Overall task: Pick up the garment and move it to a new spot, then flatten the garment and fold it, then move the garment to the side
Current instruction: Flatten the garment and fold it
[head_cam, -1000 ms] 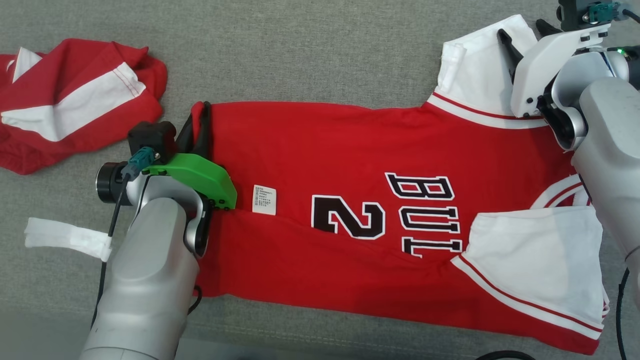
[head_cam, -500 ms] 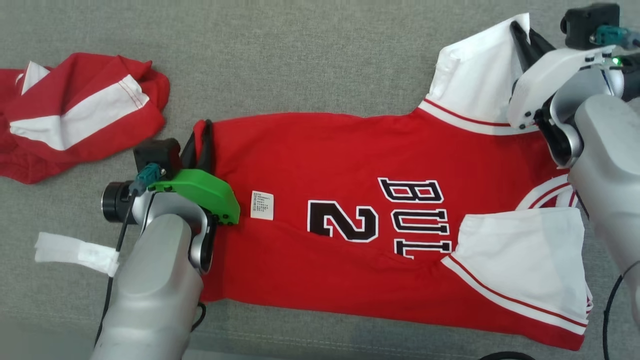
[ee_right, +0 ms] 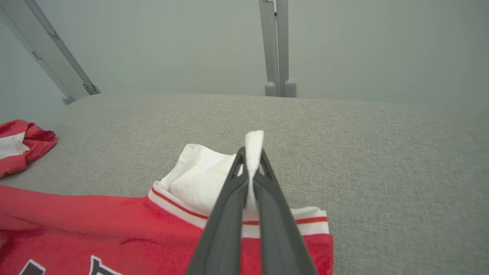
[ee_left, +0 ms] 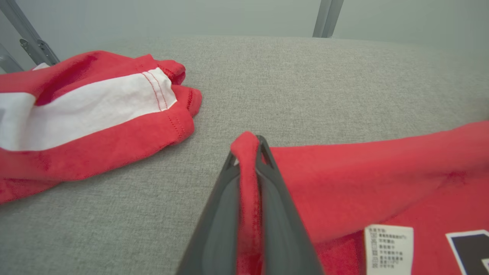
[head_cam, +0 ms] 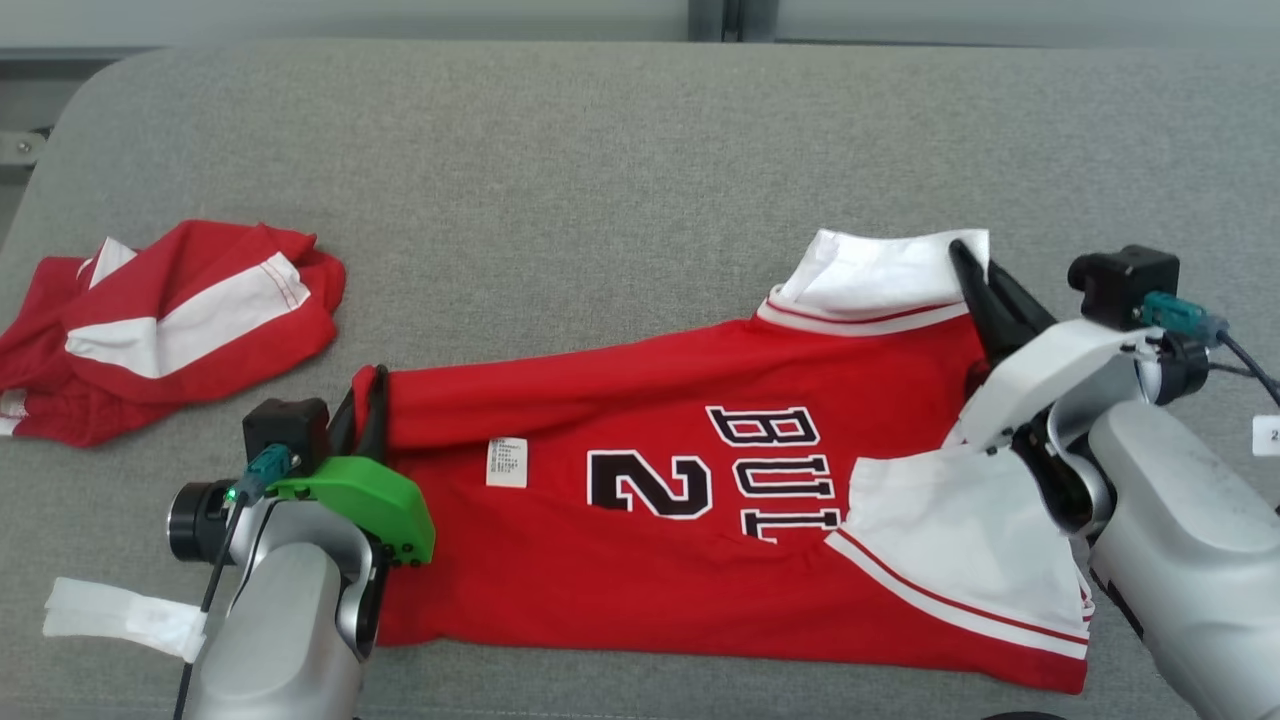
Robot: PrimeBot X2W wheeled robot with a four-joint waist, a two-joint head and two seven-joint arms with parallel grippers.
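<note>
– Where is the red short-sleeved jersey with white sleeves and black lettering [head_cam: 640, 520]?
– Spread on the grey fabric surface [head_cam: 560, 180], lettering up. The left gripper [ee_left: 248, 143] is clamped on its red hem corner; the right gripper [ee_right: 250, 152] pinches the far white sleeve's edge.
– Anything nearby?
– 1 crumpled red-and-white garment [head_cam: 180, 330], well apart to the left.

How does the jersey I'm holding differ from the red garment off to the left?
The jersey lies spread out, mostly flat, number and lettering showing; the left garment is a crumpled heap with no print visible. The jersey is pinched at its red edge by the left gripper and at a white sleeve by the right gripper; the left garment lies untouched. Both are red with white panels and rest on the grey cushion.
</note>
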